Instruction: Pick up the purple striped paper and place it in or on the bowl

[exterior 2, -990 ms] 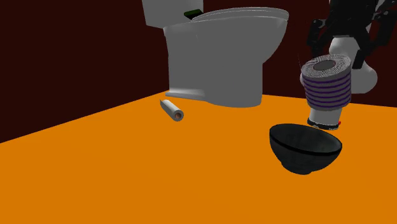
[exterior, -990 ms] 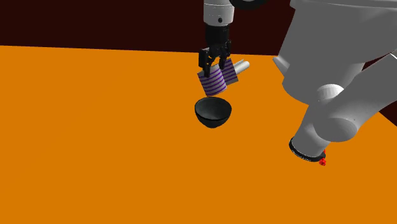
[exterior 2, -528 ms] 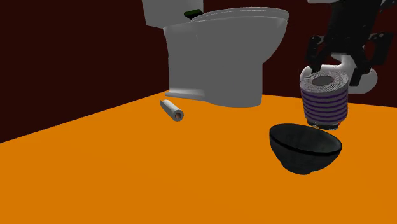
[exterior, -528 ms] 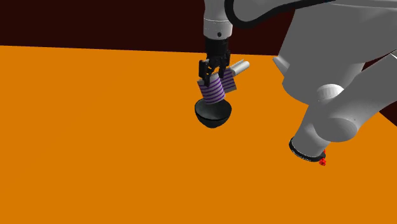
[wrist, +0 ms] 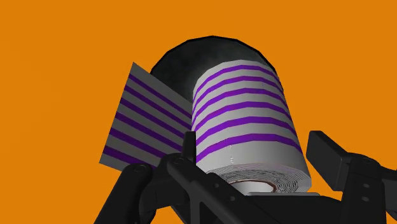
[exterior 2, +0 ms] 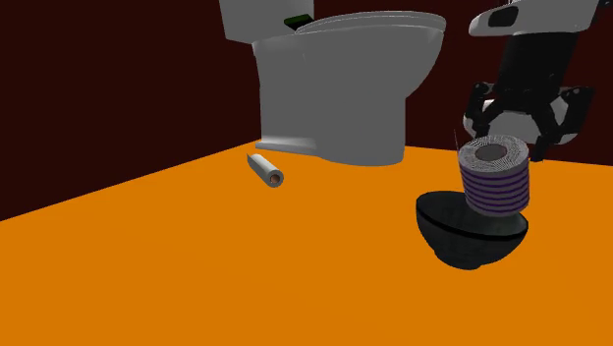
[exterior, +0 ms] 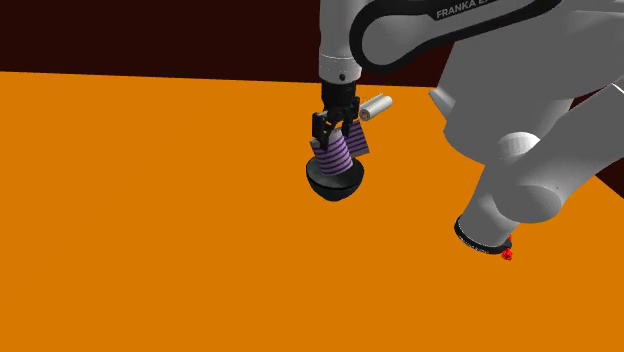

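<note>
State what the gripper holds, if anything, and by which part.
It cannot be told: the upper end of the purple striped roll is at the gripper, its lower end just above the black bowl, but contact is unclear.

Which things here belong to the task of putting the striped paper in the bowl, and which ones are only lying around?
For the job:
purple striped paper roll, just above the black bowl
gripper, right above the roll

Only lying about:
plain grey roll, on the orange floor
white toilet, behind it
</note>
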`<state>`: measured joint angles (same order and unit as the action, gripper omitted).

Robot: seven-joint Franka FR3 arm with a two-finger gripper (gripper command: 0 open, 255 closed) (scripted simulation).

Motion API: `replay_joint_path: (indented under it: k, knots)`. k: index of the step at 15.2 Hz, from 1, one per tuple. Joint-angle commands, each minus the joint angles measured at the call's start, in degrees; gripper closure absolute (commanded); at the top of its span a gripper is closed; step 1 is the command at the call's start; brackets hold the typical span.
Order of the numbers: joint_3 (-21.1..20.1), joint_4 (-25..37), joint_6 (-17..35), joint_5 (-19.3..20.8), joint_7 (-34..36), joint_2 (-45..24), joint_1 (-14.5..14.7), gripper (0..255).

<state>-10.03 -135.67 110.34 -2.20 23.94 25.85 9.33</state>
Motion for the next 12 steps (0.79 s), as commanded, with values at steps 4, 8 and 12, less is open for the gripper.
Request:
replay_joint_path:
  k: [4, 8, 12]
  knots:
    - [-0.21, -3.13, 3.85, -0.04, 0.13, -0.65, 0.04, 255]
    - [-0.22, -3.12, 3.85, -0.04, 0.14, -0.66, 0.03, 255]
    - [-0.22, -3.12, 3.86, -0.04, 0.13, -0.66, 0.03, 0]
